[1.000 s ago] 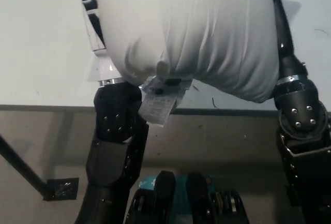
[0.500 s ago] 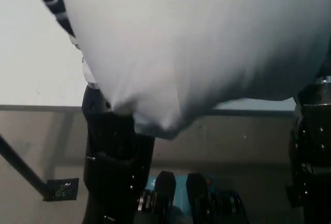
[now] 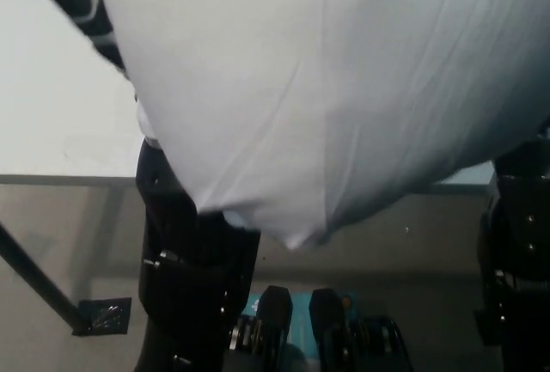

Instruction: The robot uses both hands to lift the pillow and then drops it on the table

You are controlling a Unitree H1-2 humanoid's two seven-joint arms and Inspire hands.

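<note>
The pillow (image 3: 326,88) is the largest item in the head view. It is white, with soft creases running across its cover, and it fills the upper and middle part of the frame from near the left edge to the right edge. It is raised close to the camera, above the table (image 3: 60,114), and one corner points downward at the lower middle, past the table's front edge.

The table is a pale, flat surface visible at the left, with a further strip at the right below the pillow. Its front edge runs horizontally across the frame.

The floor (image 3: 51,234) lies below the table edge. It is grey-brown. A dark bar crosses it diagonally at the lower left and ends at a small dark plate (image 3: 103,314).

The left arm (image 3: 185,252) rises at the left of the pillow; its lower segments are dark. The right arm (image 3: 520,243) rises at the right edge, black. Both arms pass behind or beside the pillow.

Part of the left hand shows at the upper left beside the pillow; the right hand cannot be made out. Whether the fingers of either hand are open, closed or gripping the pillow cannot be determined.
</note>
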